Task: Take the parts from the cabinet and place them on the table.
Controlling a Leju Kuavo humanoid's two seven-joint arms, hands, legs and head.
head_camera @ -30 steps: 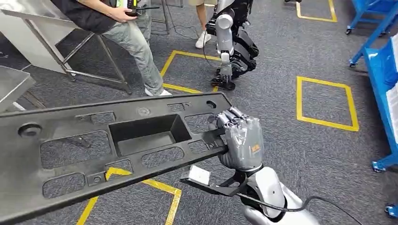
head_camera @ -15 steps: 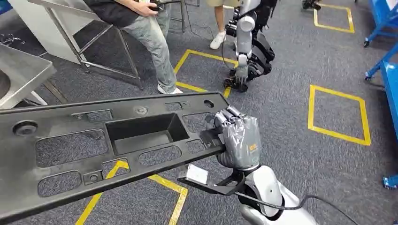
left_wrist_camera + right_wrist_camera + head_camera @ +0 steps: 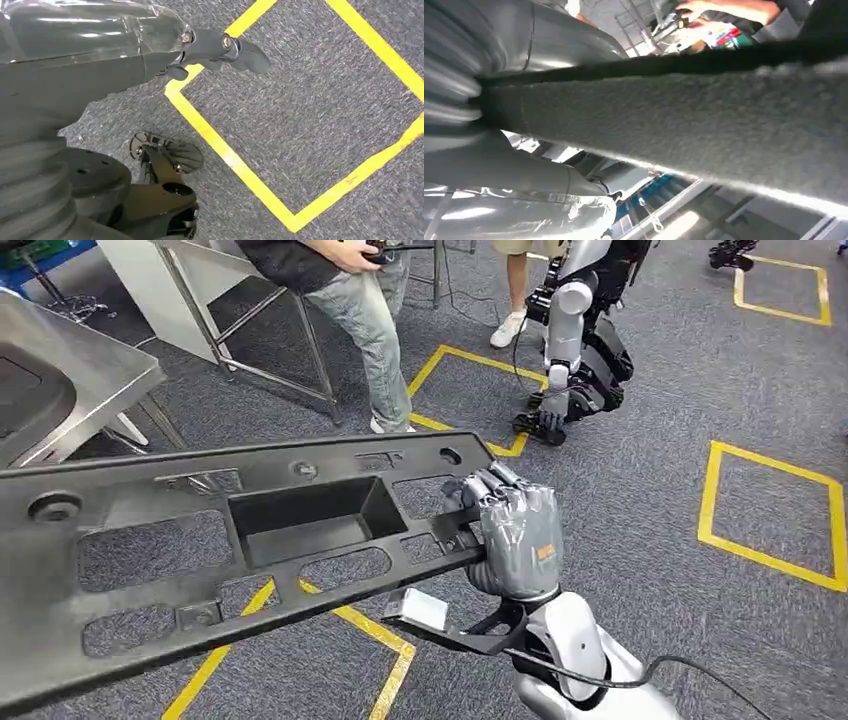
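Carrying phase, seen from the head view: my right hand (image 3: 515,540) grips the near end of a long black plastic panel (image 3: 230,540), fingers wrapped over its edge, so the part hangs level above the carpeted floor (image 3: 640,490) and runs off to the left of the picture. From the right wrist view the panel's underside (image 3: 674,125) lies close across the lens, pressed against the hand's cover. My left hand (image 3: 100,40) hangs beside the body over a yellow floor marking (image 3: 225,155); I cannot tell whether its fingers are spread or curled. Over the last second the whole scene has slid rightward while panel and hand kept their place in the frame: I judge that the robot is turning left, not that the objects moved. The steel surface (image 3: 110,370) at upper left has come further into view, so delivery is nearing. A seated person (image 3: 350,300) and a second robot (image 3: 580,340) lie ahead.
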